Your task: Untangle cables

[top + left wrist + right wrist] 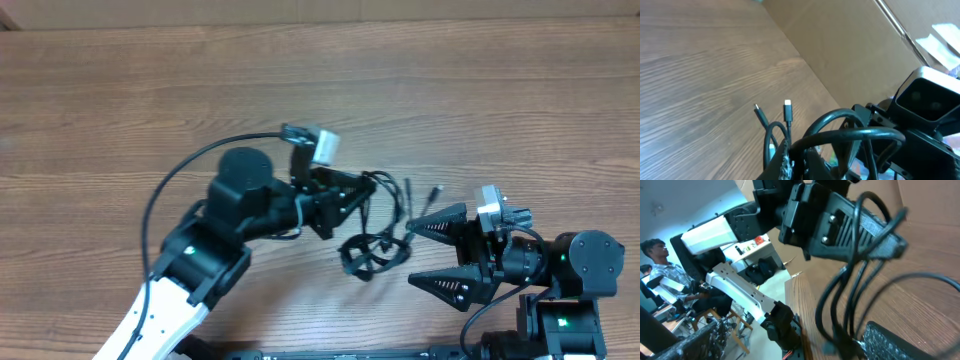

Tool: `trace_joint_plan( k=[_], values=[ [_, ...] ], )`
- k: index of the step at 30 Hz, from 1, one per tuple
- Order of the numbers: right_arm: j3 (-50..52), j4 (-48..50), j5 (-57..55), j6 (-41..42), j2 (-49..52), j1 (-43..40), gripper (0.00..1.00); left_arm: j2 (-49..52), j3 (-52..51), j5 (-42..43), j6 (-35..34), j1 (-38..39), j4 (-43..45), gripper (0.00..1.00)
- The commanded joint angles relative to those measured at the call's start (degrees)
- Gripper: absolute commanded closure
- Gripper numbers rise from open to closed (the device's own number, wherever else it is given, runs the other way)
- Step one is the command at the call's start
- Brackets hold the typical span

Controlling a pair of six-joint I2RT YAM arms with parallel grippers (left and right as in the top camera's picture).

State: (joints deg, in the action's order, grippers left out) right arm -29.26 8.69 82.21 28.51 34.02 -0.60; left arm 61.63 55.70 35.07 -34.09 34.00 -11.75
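1. left hand point(352, 200): closed down narrow, with the cables point(372, 248) pinched at its tips. the right wrist view shows several strands running past the closed tips and hanging below them.
2. right hand point(412, 254): spread wide, holding nothing. it points toward the left edge of the table point(120, 80), with one finger toward the far edge and one toward the near edge.
3. cable position: the bunch sits right of the table's centre, toward the near edge. it runs from my left hand's tips down into a loose loop. two plug tips point(436, 190) trail toward the right edge, on the far side of my right hand.
4. governing relation: the loop lies just beyond my right fingertips, on their left-edge side and in line with the gap. its long axis runs left-to-right, roughly across the line between my fingers.
5. judgement: the right hand is the free one and is close by. a short advance toward the left edge should bring a strand inside the gap.
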Motion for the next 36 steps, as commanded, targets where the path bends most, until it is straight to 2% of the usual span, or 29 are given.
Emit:
trace_joint_plan(
  k=[1,3,6,7,10,12,16,23,24,25,26,28,36],
  values=[
    [-1.0,0.2,1.2,0.2,-0.5,0.2,0.15,4.5,0.2,-1.0,0.6,5.3,6.3,0.96],
    [-1.0,0.3,1.5,0.2,-0.5,0.2,0.17,6.7,0.2,-1.0,-0.3,7.4,9.0,0.96],
    [-1.0,0.3,1.5,0.2,-0.5,0.2,0.24,10.3,0.2,-0.7,-2.4,9.1,12.2,0.96],
    [-1.0,0.3,1.5,0.2,-0.5,0.2,0.47,11.2,0.2,-0.5,-2.8,9.2,12.5,0.96],
    [-1.0,0.3,1.5,0.2,-0.5,0.2,0.84,12.0,0.2,-1.3,-2.7,9.1,12.2,0.96],
    [-1.0,0.3,1.5,0.2,-0.5,0.2,0.96,12.0,0.2,-4.5,-2.7,9.1,11.4,0.96],
    [-1.0,0.2,1.4,0.2,-0.5,0.2,0.96,12.0,0.2,-10.8,-2.5,9.0,5.7,0.96],
    [-1.0,0.0,-0.3,0.2,-0.5,0.2,0.96,12.0,0.2,-10.0,3.1,8.9,-0.3,0.96],
    [-1.0,0.0,-0.3,0.2,-0.5,0.2,0.94,12.0,0.2,-8.9,3.9,8.9,-0.3,0.96],
    [-1.0,0.0,-0.3,0.2,-0.5,0.2,0.78,12.0,0.2,-7.8,4.6,8.9,-0.2,0.96],
    [-1.0,0.0,-0.3,0.2,-0.5,0.2,0.73,12.0,0.2,-7.3,4.6,8.9,-0.2,0.96],
    [-1.0,0.0,-0.3,0.2,-0.5,0.2,0.41,12.0,0.2,-7.3,5.1,8.9,-0.3,0.96],
    [-1.0,-0.6,-1.7,0.2,-0.5,0.2,0.4,9.6,0.2,-6.4,5.4,8.7,-0.3,0.96]
  ],
)
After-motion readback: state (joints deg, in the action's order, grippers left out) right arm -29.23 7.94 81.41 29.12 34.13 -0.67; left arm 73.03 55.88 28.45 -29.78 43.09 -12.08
